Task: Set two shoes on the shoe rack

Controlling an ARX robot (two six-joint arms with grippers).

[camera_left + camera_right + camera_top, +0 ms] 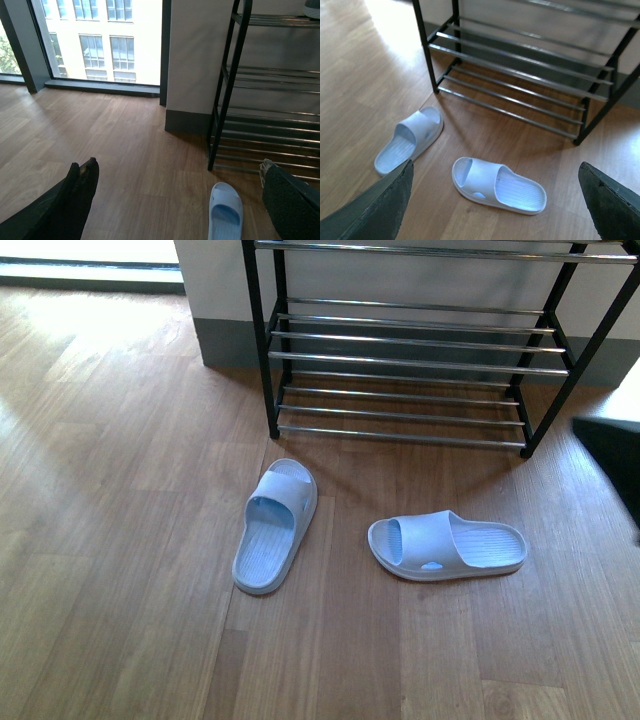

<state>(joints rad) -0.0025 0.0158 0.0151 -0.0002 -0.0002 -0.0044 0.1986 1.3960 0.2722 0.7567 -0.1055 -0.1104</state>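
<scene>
Two pale blue slide sandals lie on the wood floor in front of the shoe rack. The left sandal points toward the rack; the right sandal lies sideways, toe to the left. My right gripper moves open toward the sideways sandal, fingers wide on both sides, touching nothing. My left gripper is open too, high over the floor, with the other sandal between its fingers far below. The rack's chrome rods show bare in the lower tiers.
A grey wall with dark skirting stands behind the rack. A floor-length window is to the left. A dark object juts in at the right edge of the front view. A shoe's edge rests on the rack's upper shelf.
</scene>
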